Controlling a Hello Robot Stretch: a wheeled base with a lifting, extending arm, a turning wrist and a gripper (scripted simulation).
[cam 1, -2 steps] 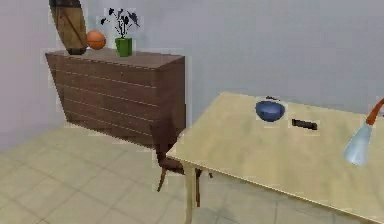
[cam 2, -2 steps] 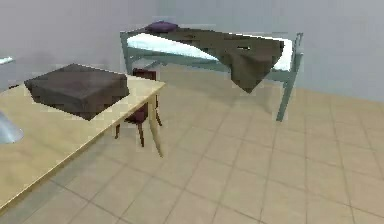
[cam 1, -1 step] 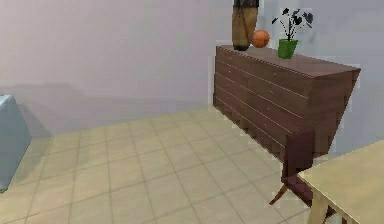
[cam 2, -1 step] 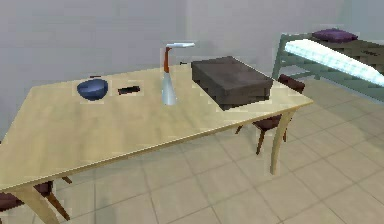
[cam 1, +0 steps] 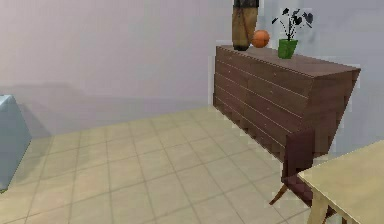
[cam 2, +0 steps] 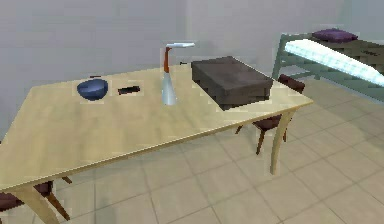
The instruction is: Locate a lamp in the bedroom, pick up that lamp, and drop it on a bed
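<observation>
A slim desk lamp (cam 2: pixel 171 72) with a white cone base, an orange neck and a flat white head stands upright on a light wooden table (cam 2: pixel 120 125), near its middle. Behind the table at the arm side view's right stands a bed (cam 2: pixel 330 58) with a pale green metal frame, a white mattress and a dark purple pillow (cam 2: pixel 335 36).
On the table lie a dark blue bowl (cam 2: pixel 92 89), a small black flat thing (cam 2: pixel 129 90) and a dark brown case (cam 2: pixel 231 81). Dark chairs (cam 2: pixel 270 122) stand around it. In the forward view a wooden dresser (cam 1: pixel 283 92) carries a tall vase (cam 1: pixel 241 24), an orange ball (cam 1: pixel 260 39) and a potted plant (cam 1: pixel 288 32); tiled floor (cam 1: pixel 140 170) lies before it.
</observation>
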